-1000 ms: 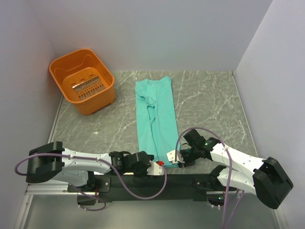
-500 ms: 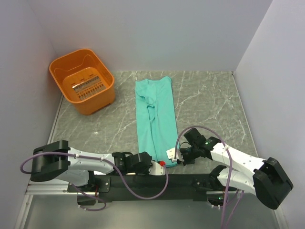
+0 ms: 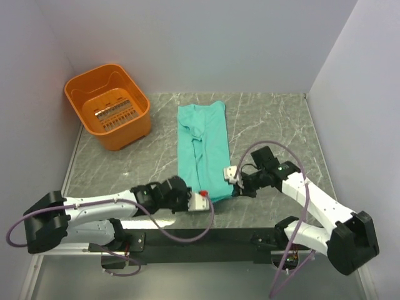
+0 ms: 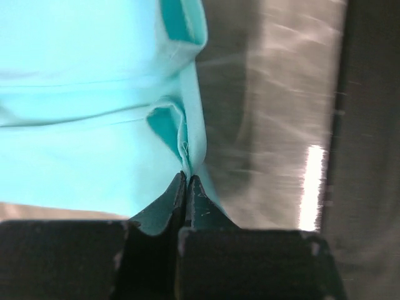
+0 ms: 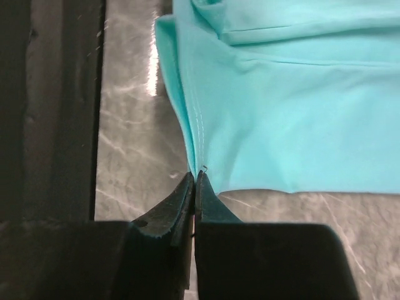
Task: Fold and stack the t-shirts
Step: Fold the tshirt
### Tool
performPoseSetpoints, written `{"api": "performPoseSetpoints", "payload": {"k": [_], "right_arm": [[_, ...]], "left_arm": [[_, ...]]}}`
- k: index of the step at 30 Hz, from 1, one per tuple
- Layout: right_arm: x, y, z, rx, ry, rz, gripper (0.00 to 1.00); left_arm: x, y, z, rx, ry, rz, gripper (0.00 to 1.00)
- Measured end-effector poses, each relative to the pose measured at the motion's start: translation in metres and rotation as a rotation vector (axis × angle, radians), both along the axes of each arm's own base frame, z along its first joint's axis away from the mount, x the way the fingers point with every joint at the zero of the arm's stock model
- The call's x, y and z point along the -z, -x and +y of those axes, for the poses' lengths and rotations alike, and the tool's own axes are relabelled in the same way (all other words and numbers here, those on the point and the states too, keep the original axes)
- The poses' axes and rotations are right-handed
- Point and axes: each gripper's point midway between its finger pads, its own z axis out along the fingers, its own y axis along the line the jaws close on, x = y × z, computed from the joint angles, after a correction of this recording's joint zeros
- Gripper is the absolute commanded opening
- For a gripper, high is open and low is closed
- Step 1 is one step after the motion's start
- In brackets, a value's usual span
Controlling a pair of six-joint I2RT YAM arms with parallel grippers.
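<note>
a grey marbled tabletop [image 3: 275, 125] fills the space between plain pale walls [image 3: 206, 44], seen from above. an orange plastic basket [image 3: 107, 105] sits at the ten o'clock corner of the table, well apart from the cloth. its slotted floor shows through the open top.

the teal-green t-shirt [image 3: 203, 140] lies as a long narrow strip in the middle of the table, already folded lengthwise. it runs from twelve o'clock toward six o'clock. its far end lies flat near the back wall, with a few soft creases along the middle.

the left gripper [image 3: 201, 200] is at the near hem, at about the seven o'clock end of the strip. its jaws are pressed together on a pinch of the cloth. the left wrist view shows the dark fingertips meeting on a small ridge of teal fabric, with the rest of the shirt spread beyond them at eleven o'clock and bare table at two o'clock.

the right gripper [image 3: 230, 173] is at the strip's near right corner, at about five o'clock. its jaws are likewise clamped narrow on the shirt. the right wrist view shows the tips closed on the stitched corner of the hem, with the cloth fanning out toward one o'clock and marble at nine o'clock.

both arms reach in from a black rail [image 3: 200, 237] at the near edge of the table.
</note>
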Motion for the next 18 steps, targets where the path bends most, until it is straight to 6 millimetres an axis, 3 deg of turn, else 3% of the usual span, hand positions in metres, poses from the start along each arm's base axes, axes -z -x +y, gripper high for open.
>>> {"api": "performPoseSetpoints", "payload": {"k": [5,11,14,18], "right_arm": [[-0.016,-0.038,0.002,0.117,0.005,0.074,0.0],[-0.04,-0.112,0.005,0.278,0.003,0.094,0.0],[-0.04,-0.145,0.007,0.352,0.009,0.106,0.0],[-0.029,-0.181,0.012,0.422,0.027,0.139,0.0]], "left_arm": [[-0.033,-0.062,0.003,-0.074,0.051,-0.007,0.0],[-0.066,-0.148,0.002,-0.129,0.079,-0.054,0.0],[-0.068,-0.187,0.004,-0.149,0.063,-0.062,0.0],[-0.055,-0.223,0.011,-0.173,0.032,-0.056,0.0]]}}
